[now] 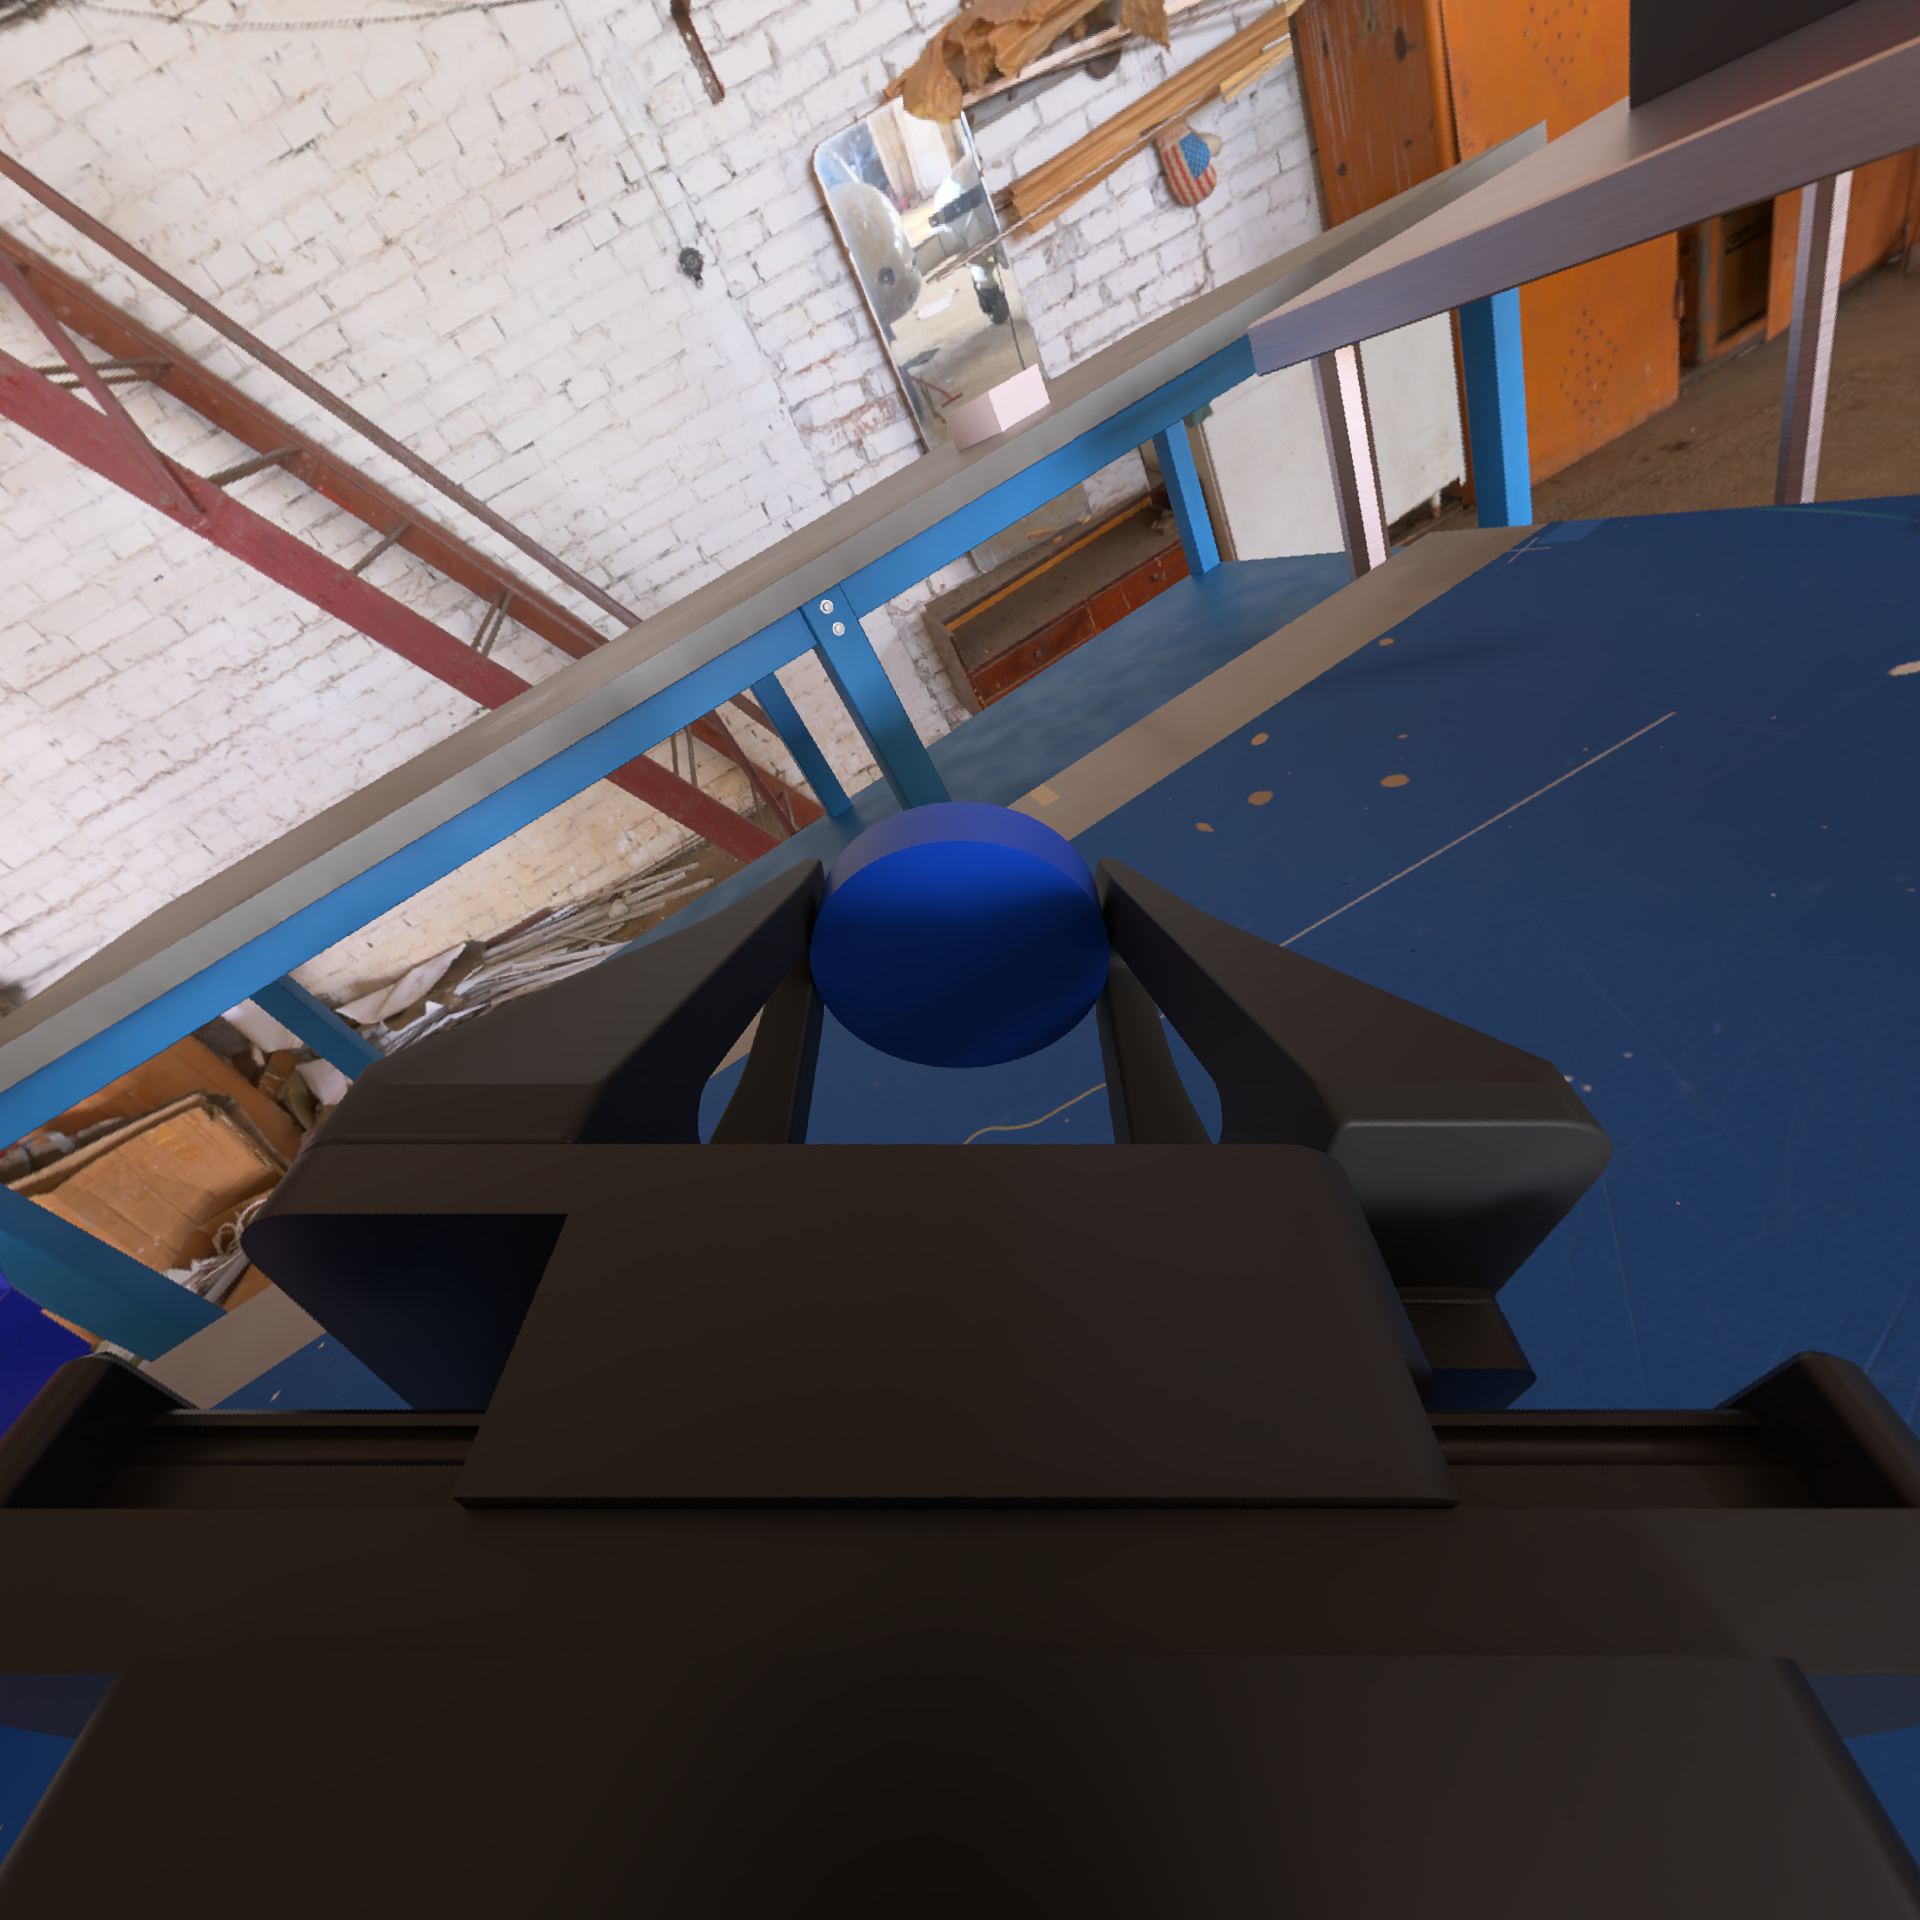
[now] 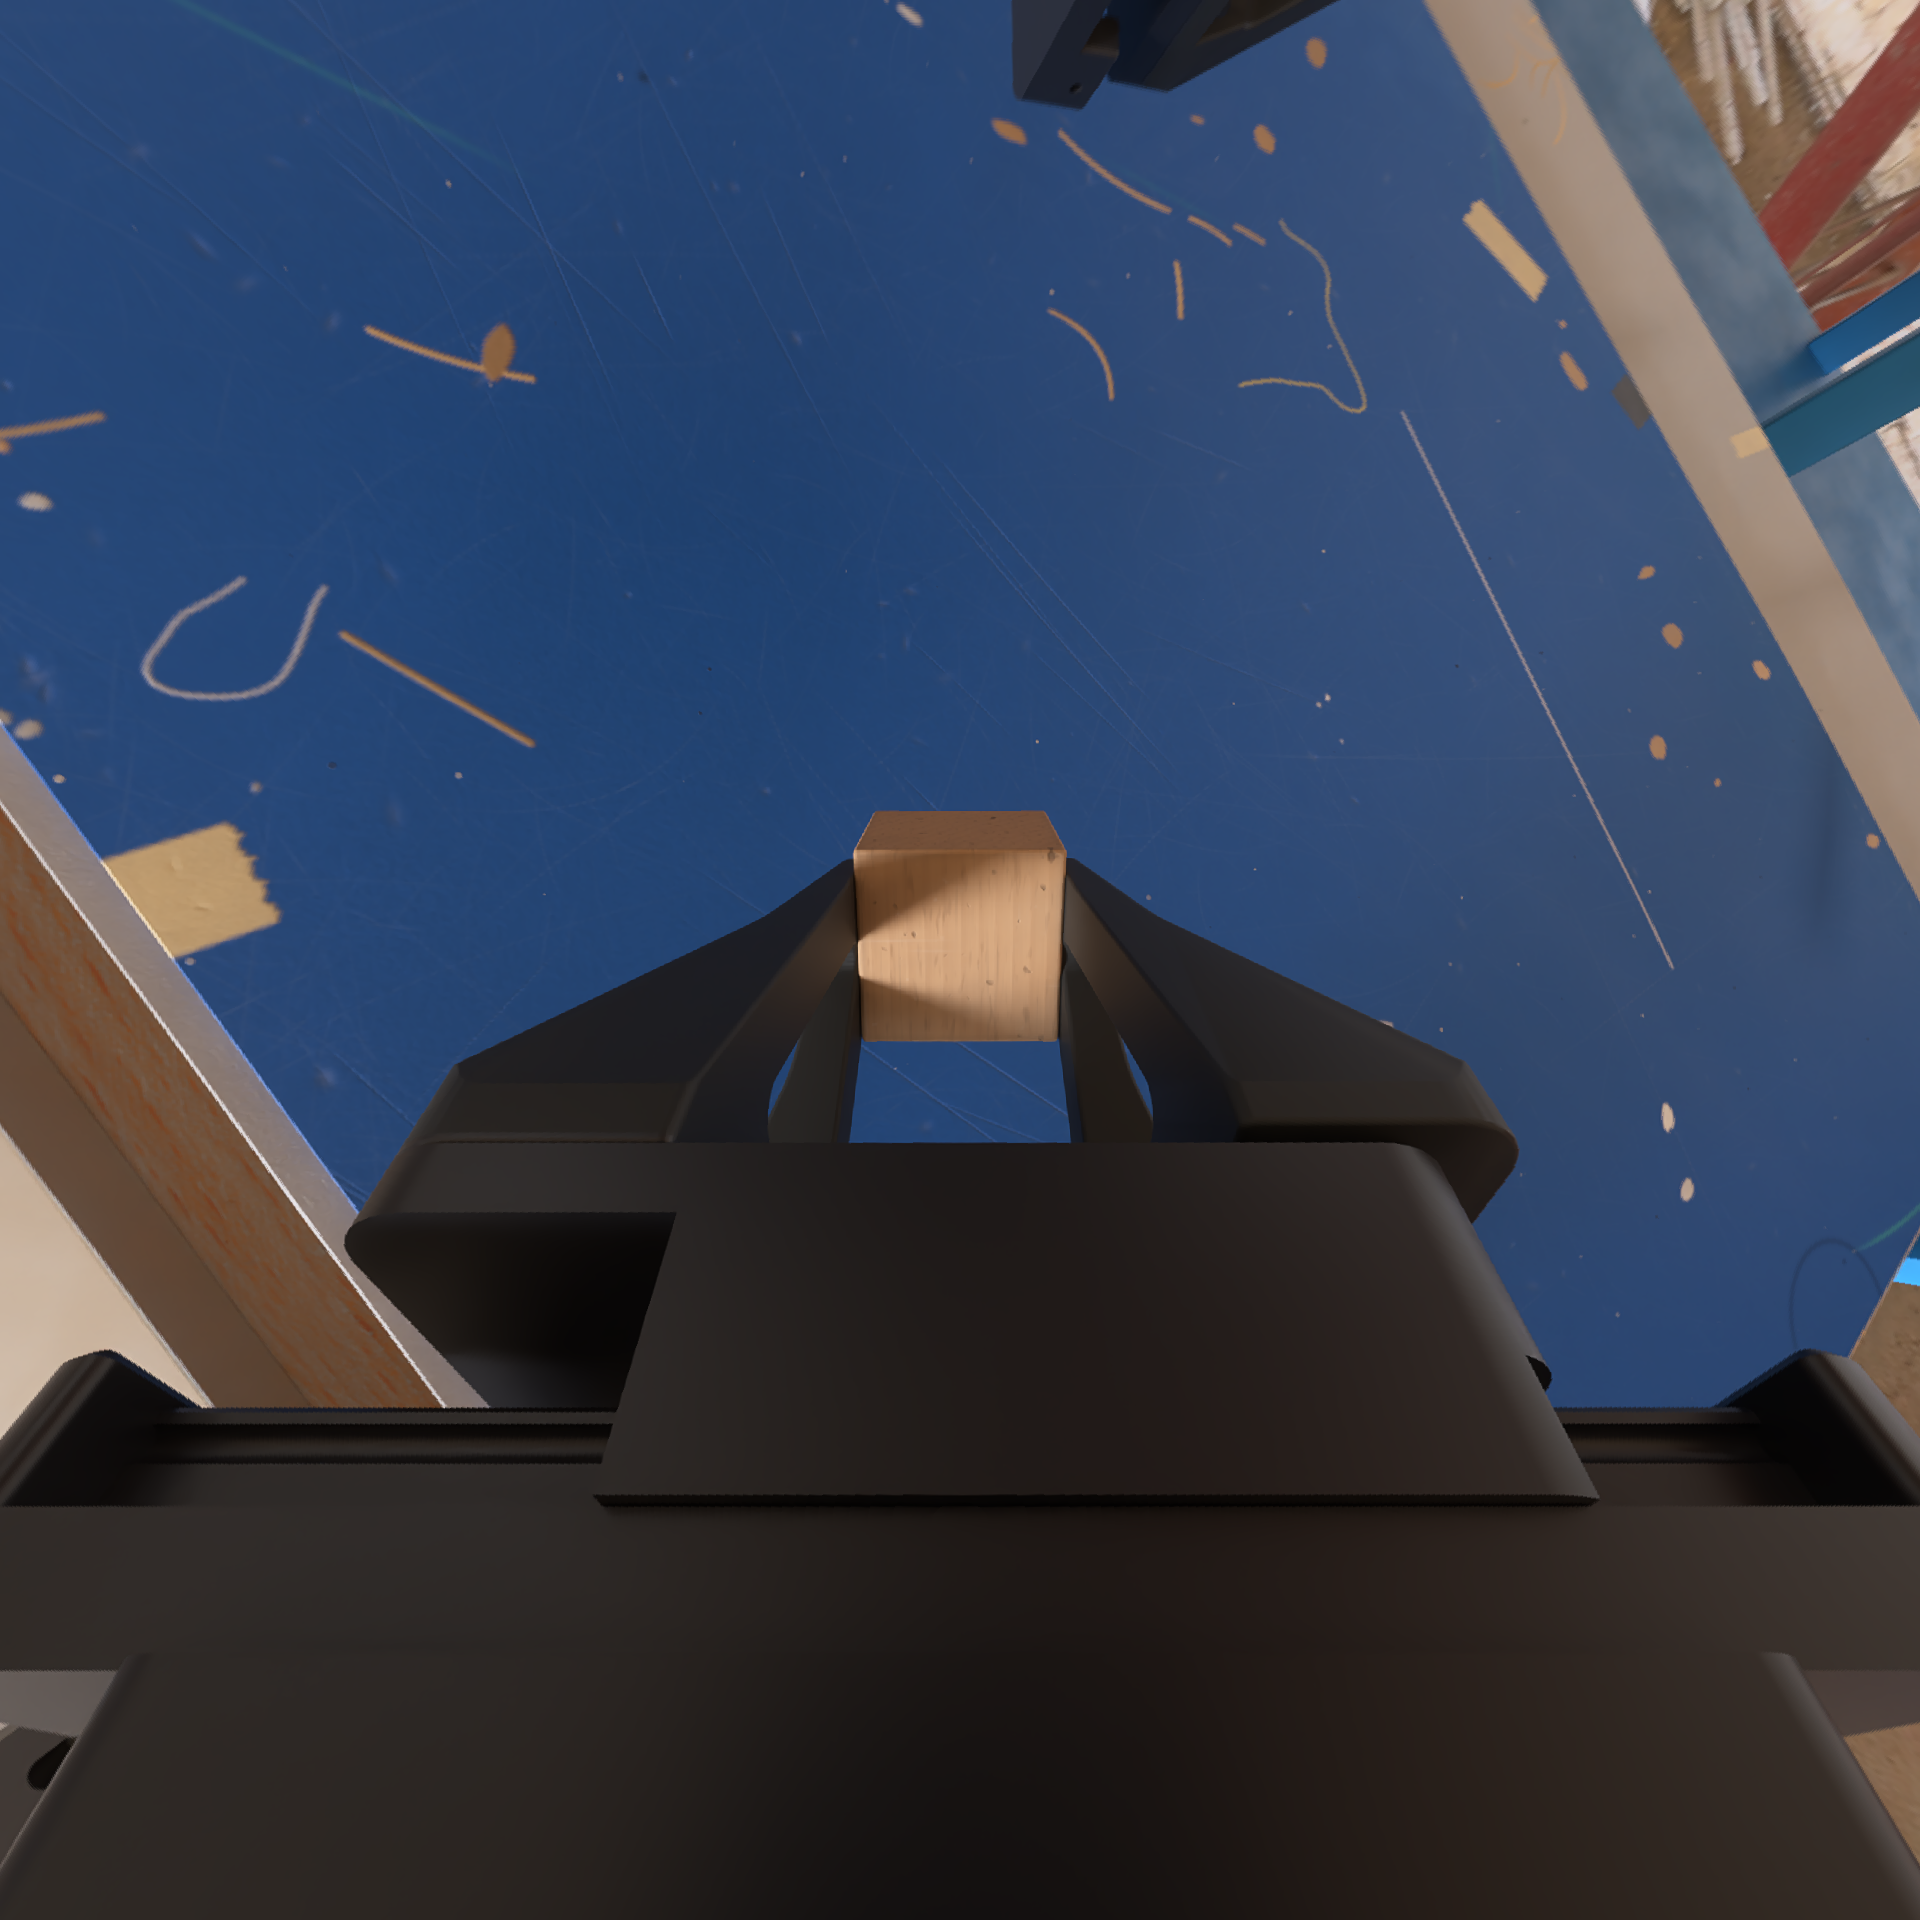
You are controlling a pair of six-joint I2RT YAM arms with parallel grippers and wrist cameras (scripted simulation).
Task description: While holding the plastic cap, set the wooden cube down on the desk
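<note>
In the left wrist view my left gripper (image 1: 958,914) is shut on a round blue plastic cap (image 1: 958,940), held between its black fingertips above the blue desk (image 1: 1558,935). In the right wrist view my right gripper (image 2: 960,914) is shut on a small light wooden cube (image 2: 960,940), held above the scratched blue desk top (image 2: 727,520). The cube looks clear of the desk surface. The other gripper's dark tip (image 2: 1122,52) shows at the top edge of the right wrist view.
A grey shelf on blue legs (image 1: 727,644) runs behind the desk, with a small pale pink block (image 1: 1000,407) on it. A second grey ledge (image 1: 1558,239) stands at upper right. The desk's grey edge (image 2: 1704,343) and a wooden beam (image 2: 177,1143) border the right wrist view.
</note>
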